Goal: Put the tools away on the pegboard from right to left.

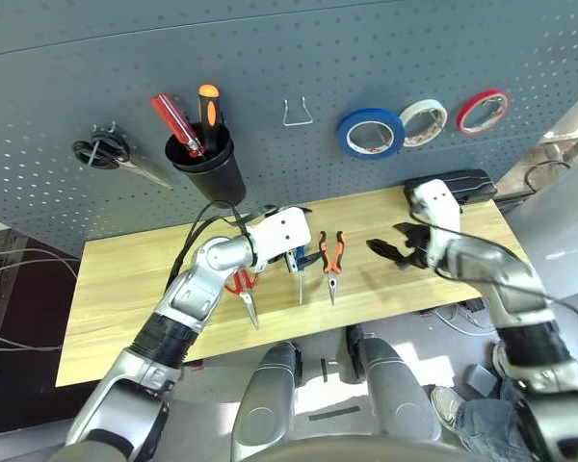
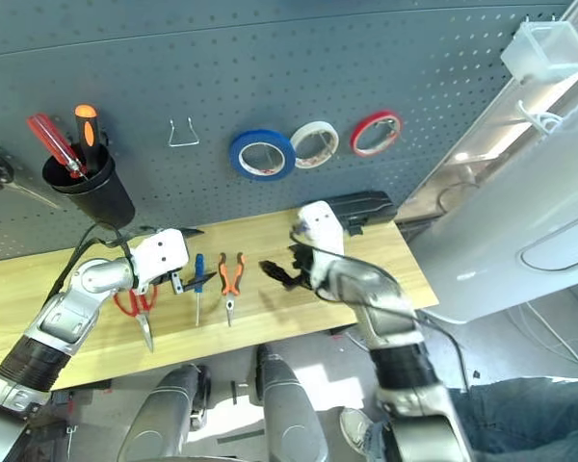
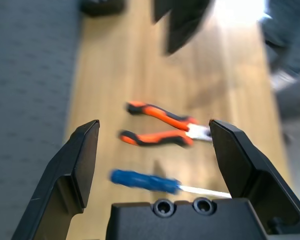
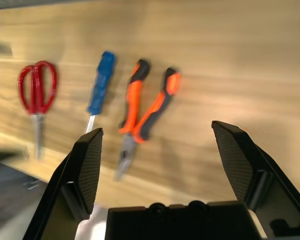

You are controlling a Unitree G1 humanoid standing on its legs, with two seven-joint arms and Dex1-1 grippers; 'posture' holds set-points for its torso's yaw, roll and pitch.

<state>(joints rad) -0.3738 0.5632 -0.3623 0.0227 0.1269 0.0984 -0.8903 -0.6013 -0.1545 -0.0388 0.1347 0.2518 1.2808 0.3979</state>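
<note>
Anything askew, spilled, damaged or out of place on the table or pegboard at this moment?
Nothing stands out. The red-handled scissors, blue-handled screwdriver and orange-and-black pliers lie side by side on the table, undamaged. The blue tape roll hangs on the pegboard beside the white and red rolls.

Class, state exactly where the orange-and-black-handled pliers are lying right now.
The orange-and-black-handled pliers lie on the wooden table midway between its front and back edges, just right of the small blue-handled screwdriver, between the two arms.
</note>
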